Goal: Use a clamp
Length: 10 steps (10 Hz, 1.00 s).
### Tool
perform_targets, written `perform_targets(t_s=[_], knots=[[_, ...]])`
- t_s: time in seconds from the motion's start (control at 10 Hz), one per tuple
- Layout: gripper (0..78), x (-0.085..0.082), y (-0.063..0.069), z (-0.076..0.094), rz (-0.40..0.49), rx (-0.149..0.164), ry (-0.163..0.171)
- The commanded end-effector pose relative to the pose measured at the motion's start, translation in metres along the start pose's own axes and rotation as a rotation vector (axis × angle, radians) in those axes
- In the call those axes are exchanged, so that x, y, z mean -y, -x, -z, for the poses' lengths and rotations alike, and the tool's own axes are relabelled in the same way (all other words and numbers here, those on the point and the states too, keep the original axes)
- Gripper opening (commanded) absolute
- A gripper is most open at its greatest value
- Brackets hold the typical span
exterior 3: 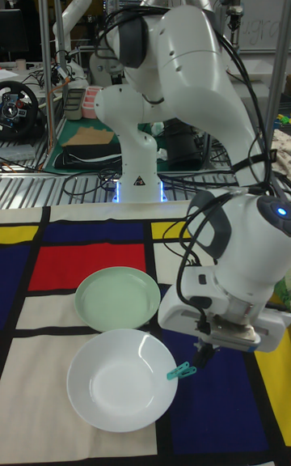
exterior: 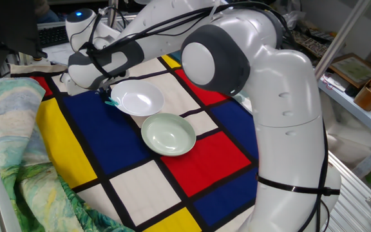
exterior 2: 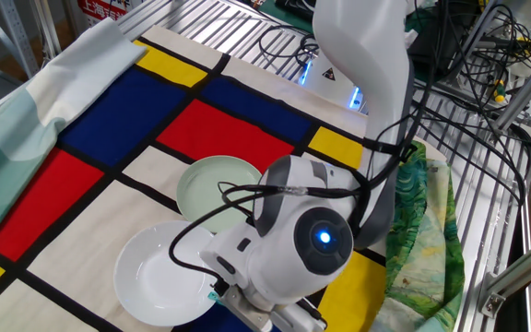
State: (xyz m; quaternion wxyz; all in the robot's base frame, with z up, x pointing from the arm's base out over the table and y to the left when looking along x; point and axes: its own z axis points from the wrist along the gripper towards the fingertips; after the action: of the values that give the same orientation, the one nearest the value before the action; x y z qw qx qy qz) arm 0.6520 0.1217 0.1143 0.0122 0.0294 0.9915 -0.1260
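The clamp (exterior 3: 182, 370) is a small teal clip lying at the right rim of the white bowl (exterior 3: 113, 385); whether it grips the rim I cannot tell. It also shows as a teal speck (exterior: 113, 102) at that bowl's left edge, and it peeks out under the wrist (exterior 2: 214, 297). My gripper (exterior 3: 204, 355) hangs right over the clamp's handle end. The bulky wrist hides most of the fingers, so their spread is unclear. In the other views the gripper itself is only partly hidden behind the arm.
A pale green bowl (exterior 3: 117, 298) stands touching the white bowl (exterior: 139, 98) on the red, blue, yellow and white checked cloth. A crumpled green patterned cloth (exterior: 18, 142) lies along the table edge, beside metal rack bars (exterior 2: 487, 184).
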Motion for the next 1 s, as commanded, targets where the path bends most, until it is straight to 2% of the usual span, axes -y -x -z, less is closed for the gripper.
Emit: perform_targets(t_s=[0.1,0.2,0.3,0.5,0.6,0.9,1.0], knots=[[0.0,0.0002,0.0004,0.0011,-0.002,0.007,-0.047],[0.0,0.0002,0.0004,0.0011,-0.002,0.007,-0.047],[0.0,0.0001,0.0002,0.0011,-0.005,0.007,-0.072],[0.0,-0.0001,-0.0004,0.0008,-0.008,0.009,-0.095],[0.0,-0.0001,-0.0005,0.0008,-0.006,0.011,-0.121],[0.0,-0.0006,-0.0003,0.0001,-0.012,0.011,-0.131],[0.0,-0.0012,-0.0007,-0.0008,-0.021,0.009,-0.157]])
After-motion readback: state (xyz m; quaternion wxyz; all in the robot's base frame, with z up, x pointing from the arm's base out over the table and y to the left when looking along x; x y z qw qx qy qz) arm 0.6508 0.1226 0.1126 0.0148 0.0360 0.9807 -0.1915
